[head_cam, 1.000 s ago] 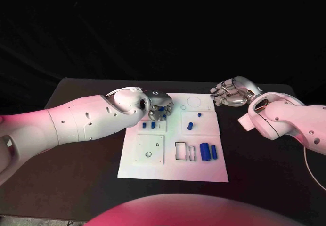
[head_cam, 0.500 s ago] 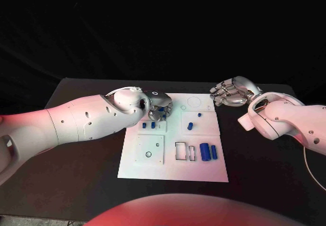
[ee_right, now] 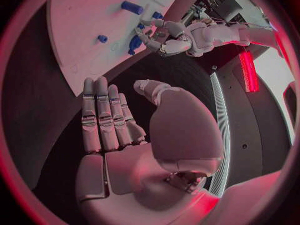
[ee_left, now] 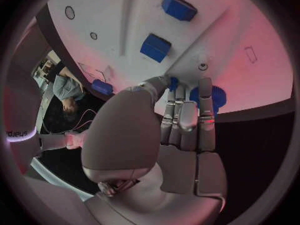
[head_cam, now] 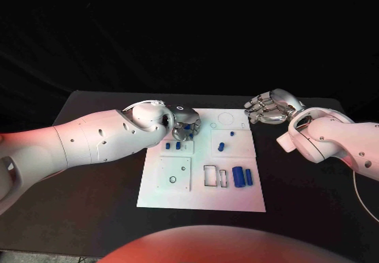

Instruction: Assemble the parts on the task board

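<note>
At the task board (head_cam: 201,164)'s far edge, my left hand (head_cam: 183,125) pinches a blue part (ee_left: 207,96). I read no lettering there. Off the board, my right hand (head_cam: 268,107) hangs empty, fingers apart.

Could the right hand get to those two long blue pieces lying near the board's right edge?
Probably yes. The right hand hovers open beside the task board, and nothing lies between it and the two long blue pieces.
</note>
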`<state>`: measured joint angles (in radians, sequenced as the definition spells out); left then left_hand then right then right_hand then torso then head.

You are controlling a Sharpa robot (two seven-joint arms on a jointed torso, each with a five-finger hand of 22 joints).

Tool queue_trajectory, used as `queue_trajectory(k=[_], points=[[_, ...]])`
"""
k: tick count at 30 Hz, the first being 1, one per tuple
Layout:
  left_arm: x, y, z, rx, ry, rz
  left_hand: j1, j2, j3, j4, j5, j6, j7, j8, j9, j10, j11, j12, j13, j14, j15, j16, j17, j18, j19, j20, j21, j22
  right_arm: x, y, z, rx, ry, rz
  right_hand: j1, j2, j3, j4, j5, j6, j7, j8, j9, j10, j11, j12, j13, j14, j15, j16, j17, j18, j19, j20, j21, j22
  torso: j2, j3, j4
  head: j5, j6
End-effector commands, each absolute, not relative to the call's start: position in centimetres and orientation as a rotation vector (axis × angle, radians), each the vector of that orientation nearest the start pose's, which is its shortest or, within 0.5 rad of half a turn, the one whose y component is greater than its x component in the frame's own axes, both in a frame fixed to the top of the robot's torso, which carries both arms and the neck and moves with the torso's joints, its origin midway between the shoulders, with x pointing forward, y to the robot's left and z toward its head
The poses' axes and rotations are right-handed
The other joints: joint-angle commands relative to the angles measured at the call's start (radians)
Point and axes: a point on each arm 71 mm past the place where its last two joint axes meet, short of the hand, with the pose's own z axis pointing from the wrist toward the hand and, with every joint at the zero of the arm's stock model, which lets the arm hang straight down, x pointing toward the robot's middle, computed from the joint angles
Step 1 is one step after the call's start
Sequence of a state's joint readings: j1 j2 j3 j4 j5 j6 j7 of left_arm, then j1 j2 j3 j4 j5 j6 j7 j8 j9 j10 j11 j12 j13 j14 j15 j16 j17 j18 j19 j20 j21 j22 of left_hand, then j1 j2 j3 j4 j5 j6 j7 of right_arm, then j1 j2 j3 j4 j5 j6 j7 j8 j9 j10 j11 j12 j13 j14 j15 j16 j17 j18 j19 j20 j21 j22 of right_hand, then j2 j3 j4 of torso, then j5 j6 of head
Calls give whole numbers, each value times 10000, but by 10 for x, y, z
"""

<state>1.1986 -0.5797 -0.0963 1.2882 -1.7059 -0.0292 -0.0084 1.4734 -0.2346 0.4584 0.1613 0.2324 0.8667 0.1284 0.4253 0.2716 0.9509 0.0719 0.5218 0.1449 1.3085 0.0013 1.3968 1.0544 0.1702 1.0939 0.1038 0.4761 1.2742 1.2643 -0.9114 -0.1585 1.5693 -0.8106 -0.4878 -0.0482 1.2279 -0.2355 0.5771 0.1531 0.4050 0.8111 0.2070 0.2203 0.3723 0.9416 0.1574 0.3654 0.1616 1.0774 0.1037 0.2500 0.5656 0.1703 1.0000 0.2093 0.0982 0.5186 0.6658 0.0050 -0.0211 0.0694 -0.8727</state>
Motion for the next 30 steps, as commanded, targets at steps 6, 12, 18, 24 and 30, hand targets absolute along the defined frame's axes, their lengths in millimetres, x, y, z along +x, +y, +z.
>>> queue_trajectory(k=[6, 12, 18, 24, 30], points=[[502, 125, -239, 6301, 18938, -5573, 94, 351, 236, -348, -214, 347, 60, 20, 141, 464, -1, 44, 35, 299, 35, 269, 367, 61, 114, 70, 328, 258, 477, -234, -194, 4905, 17077, 8535, -28, 42, -22, -58, 64, -63, 161, 13, -9, -31, 42, -32, -17, -9, 31, -52, -8, 110, -1, 52, -34, -9, 2, 1, -6, 6, 1], [502, 124, -237, 6158, 18807, -5776, 159, 557, 398, -587, -341, 639, 37, 41, 246, 738, -61, 11, 45, 488, -25, 392, 564, 20, 325, 28, 796, 540, 477, -234, -195, 4903, 17089, 8540, -32, 42, -23, -60, 71, -61, 161, 16, -10, -33, 43, -32, -24, -9, 32, -57, -10, 110, 0, 54, -38, -17, 1, 3, -2, 2, 1], [502, 124, -236, 6050, 18658, -5932, 141, 727, 533, -827, -524, 919, -11, 22, 352, 986, -130, -58, 57, 637, -67, 474, 729, -19, 459, -16, 1162, 742, 477, -234, -195, 4901, 17093, 8543, -32, 42, -23, -60, 71, -61, 161, 16, -10, -33, 43, -32, -24, -9, 32, -57, -10, 110, 0, 54, -38, -17, -1, 2, -3, 8, 1], [502, 124, -235, 5959, 18494, -6030, 120, 726, 550, -892, -553, 970, -21, 1, 375, 1046, -143, -83, 61, 673, -79, 495, 766, -29, 492, -28, 1253, 767, 477, -234, -195, 4899, 17094, 8547, -32, 42, -23, -60, 71, -61, 161, 16, -10, -33, 43, -32, -24, -9, 32, -57, -10, 110, 0, 54, -38, -17, -1, 3, -4, 29, 1], [499, 127, -229, 5800, 18271, -6271, 34, 671, 544, -927, -564, 950, -10, -69, 381, 1056, -124, -144, 53, 657, -68, 484, 709, -34, 480, -27, 1260, 763, 476, -234, -195, 4898, 17100, 8552, -32, 42, -23, -60, 71, -61, 161, 16, -10, -33, 43, -32, -24, -9, 32, -57, -10, 110, 0, 54, -38, -17, 0, -3, -3, 60, 1]])
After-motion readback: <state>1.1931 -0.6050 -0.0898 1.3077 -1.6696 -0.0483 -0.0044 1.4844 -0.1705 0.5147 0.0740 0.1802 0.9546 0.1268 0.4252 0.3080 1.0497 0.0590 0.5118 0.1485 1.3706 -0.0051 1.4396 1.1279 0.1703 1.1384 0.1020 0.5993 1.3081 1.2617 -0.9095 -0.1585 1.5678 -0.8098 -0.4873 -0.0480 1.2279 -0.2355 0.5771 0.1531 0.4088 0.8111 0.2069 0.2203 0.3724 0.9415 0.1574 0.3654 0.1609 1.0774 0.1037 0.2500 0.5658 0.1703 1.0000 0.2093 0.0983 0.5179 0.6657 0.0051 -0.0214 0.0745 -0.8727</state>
